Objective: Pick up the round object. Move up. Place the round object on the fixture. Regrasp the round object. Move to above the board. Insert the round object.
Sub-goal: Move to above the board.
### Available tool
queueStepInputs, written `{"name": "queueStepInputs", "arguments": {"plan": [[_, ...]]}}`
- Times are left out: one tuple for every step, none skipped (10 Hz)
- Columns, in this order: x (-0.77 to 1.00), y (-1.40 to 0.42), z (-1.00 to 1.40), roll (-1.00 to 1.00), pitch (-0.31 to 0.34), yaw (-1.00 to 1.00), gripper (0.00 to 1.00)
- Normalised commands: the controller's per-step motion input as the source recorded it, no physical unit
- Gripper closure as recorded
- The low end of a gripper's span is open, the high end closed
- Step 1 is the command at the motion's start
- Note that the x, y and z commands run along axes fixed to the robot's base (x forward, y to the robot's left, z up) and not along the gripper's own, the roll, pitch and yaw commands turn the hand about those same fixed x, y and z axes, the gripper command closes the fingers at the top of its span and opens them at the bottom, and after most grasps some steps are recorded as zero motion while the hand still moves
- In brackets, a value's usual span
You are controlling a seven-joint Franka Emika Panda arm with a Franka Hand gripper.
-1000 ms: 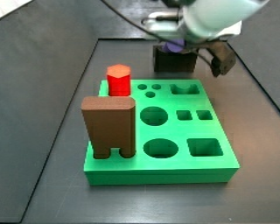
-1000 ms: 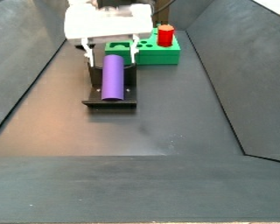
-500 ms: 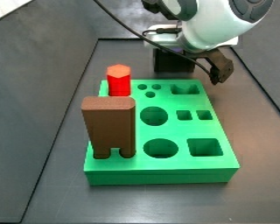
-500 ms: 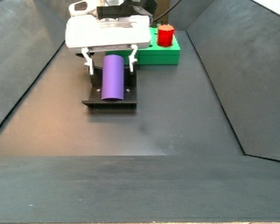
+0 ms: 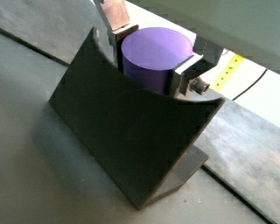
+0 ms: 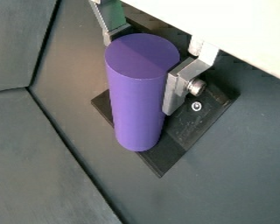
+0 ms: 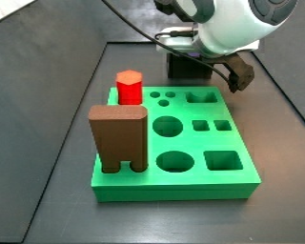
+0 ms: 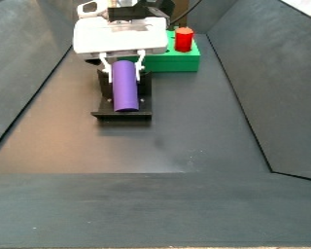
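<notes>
The purple round object (image 8: pixel 123 86) lies on its side in the notch of the dark fixture (image 8: pixel 121 114), behind the green board (image 7: pixel 181 181). My gripper (image 8: pixel 123 66) is low over the peg's end nearest the board. In both wrist views the peg (image 5: pixel 154 52) (image 6: pixel 140 96) sits between my fingers (image 5: pixel 187 77) (image 6: pixel 181 83), with both pads against its sides. The gripper (image 5: pixel 149 63) (image 6: pixel 145 57) is shut on the peg, which still rests on the fixture (image 5: pixel 119 131) (image 6: pixel 192 127). In a side view the gripper (image 7: pixel 219 65) hides the peg.
A red hexagonal peg (image 7: pixel 129 88) stands in the board's back left corner and also shows in a side view (image 8: pixel 183 39). A tall brown arch block (image 7: pixel 118 138) stands at the board's front left. Sloped dark walls (image 8: pixel 28 88) line both sides of the floor.
The gripper has come down over the peg's end, and its fingers have closed in against the peg's sides. The peg and fixture have not moved.
</notes>
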Motion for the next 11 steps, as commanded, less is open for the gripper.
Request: {"name": "queueStepInputs", "arguments": {"plan": [[-0.10,0.01,1.00,-0.09,0.103,-0.10,1.00],[-0.10,0.01,1.00,-0.10,0.102,-0.06,1.00],[-0.10,0.01,1.00,-0.11,0.105,-0.03,1.00],[-0.09,0.01,1.00,-0.10,0.110,0.01,1.00],[-0.09,0.01,1.00,-0.09,0.106,0.03,1.00],[-0.09,0.01,1.00,-0.07,0.089,0.05,1.00],[-0.09,0.01,1.00,-0.06,0.082,0.06,1.00],[-0.09,0.00,1.00,-0.05,0.058,0.07,1.00],[-0.09,0.00,1.00,-0.05,0.035,0.07,1.00],[-0.09,0.00,1.00,-0.05,0.015,0.07,1.00],[-0.09,0.00,1.00,-0.05,0.003,0.07,1.00]]}}
